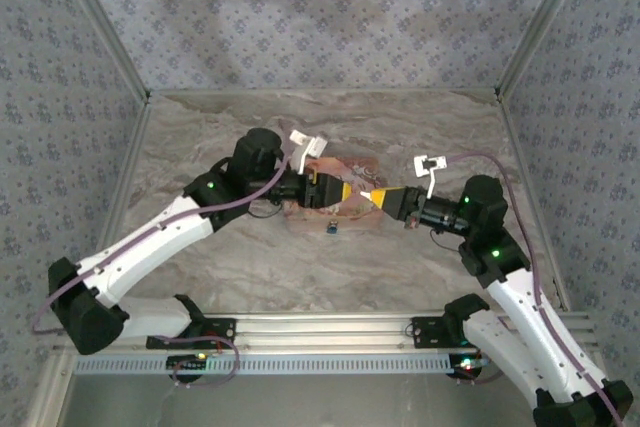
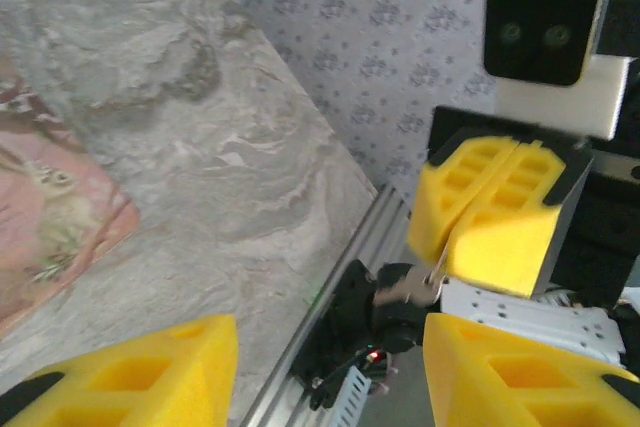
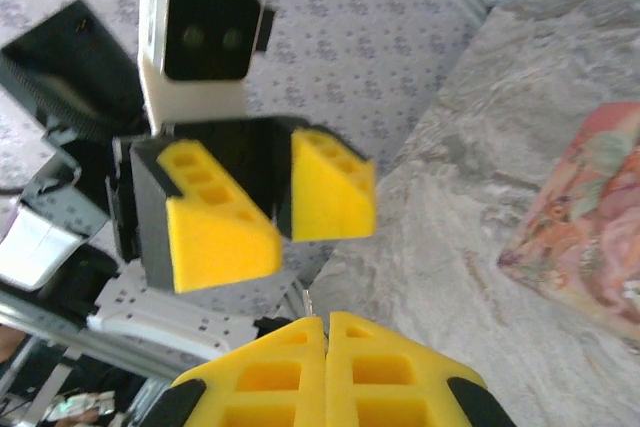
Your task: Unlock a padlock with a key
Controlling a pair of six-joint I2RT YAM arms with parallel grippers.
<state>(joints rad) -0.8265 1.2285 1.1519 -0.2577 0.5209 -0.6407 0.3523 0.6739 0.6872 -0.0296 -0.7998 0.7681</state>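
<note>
This looks like a robotics lab test cell. Patterned panels (image 1: 320, 7) box in a marble-look counter (image 1: 420, 257), an aluminium rail (image 1: 330, 325) edges the near side, and the cabled left arm (image 1: 160, 237) and right arm (image 1: 520, 297) are bolted there.

Pink patterned mat (image 3: 590, 217) lies on marbled table (image 1: 250, 257).

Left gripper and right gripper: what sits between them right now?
A small silver piece, apparently the key, juts from the shut right gripper toward the open left gripper. The left wrist view shows it.
</note>
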